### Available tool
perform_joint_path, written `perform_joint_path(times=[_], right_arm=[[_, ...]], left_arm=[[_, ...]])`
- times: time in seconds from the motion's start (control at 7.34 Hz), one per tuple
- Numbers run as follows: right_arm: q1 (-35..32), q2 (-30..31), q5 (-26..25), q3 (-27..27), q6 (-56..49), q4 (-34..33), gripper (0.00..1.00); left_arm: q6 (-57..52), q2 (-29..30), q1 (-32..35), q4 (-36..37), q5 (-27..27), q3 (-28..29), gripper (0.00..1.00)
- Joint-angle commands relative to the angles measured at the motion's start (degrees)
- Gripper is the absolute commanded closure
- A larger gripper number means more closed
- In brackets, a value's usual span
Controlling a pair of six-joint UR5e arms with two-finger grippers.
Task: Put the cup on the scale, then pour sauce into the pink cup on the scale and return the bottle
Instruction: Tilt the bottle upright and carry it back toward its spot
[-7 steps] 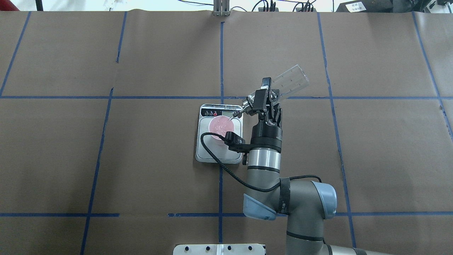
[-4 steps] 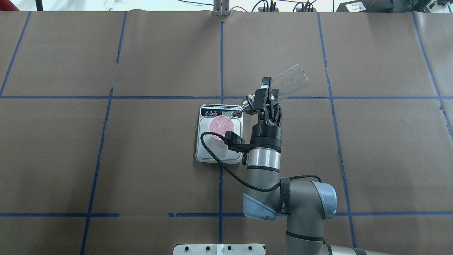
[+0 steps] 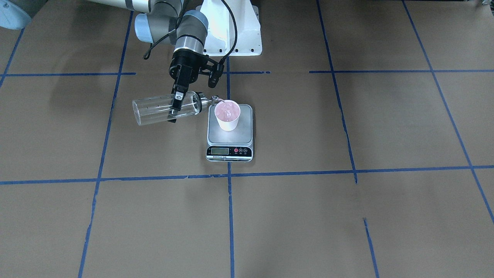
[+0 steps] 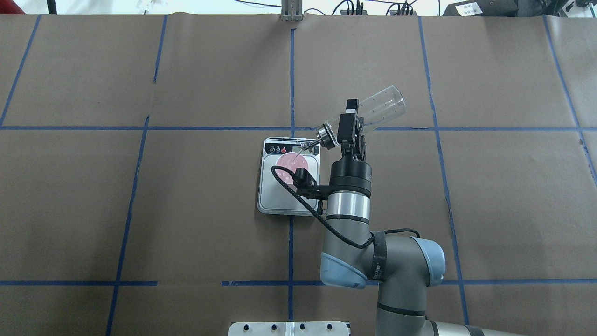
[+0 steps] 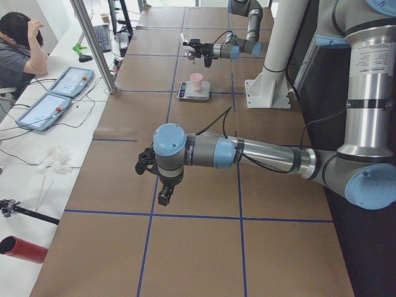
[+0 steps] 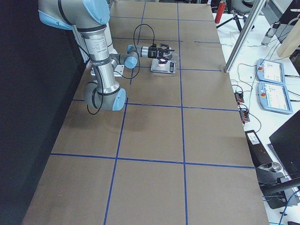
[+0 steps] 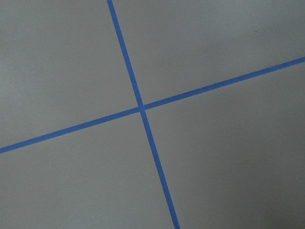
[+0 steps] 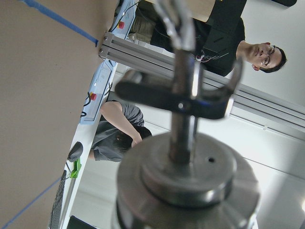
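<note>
The table (image 4: 186,210) (papered brown, gridded with blue tape (image 4: 291,70)) carries the scale (image 4: 270,200) near its middle.

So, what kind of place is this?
Probably a robotics lab, not a kitchen: a robot arm works at a paper-covered table marked with blue tape, and control tablets and a seated person are beside it.

Pink cup (image 3: 227,114) stands upright on the scale (image 3: 244,129); clear bottle (image 3: 152,112) tilts nearly level, spout at its rim.
</note>
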State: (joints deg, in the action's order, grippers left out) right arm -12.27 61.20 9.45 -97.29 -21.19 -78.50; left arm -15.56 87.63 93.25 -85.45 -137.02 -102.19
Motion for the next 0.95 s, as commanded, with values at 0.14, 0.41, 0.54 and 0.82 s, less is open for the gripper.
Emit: perform_joint_path(times=[0.14, 0.41, 0.54, 0.82], right_arm=[[-0.29, 0.59, 6.61, -0.01, 3.24, 13.87, 1.00], [-0.90, 0.77, 12.85, -0.09, 19.08, 18.20, 1.00], [-1.17, 1.46, 15.74, -0.18, 34.92, 23.34, 1.00], [-1.43, 4.28, 18.39, -0.18, 43.86, 41.06, 1.00]], left_arm=[[0.00, 0.09, 0.00, -0.07, 0.00, -0.03, 0.00], [0.00, 0.18, 0.00, -0.07, 0.00, -0.03, 0.00], [0.00, 0.18, 0.00, -0.07, 0.00, -0.20, 0.00], [0.00, 0.18, 0.00, 0.11, 0.00, -0.82, 0.00]])
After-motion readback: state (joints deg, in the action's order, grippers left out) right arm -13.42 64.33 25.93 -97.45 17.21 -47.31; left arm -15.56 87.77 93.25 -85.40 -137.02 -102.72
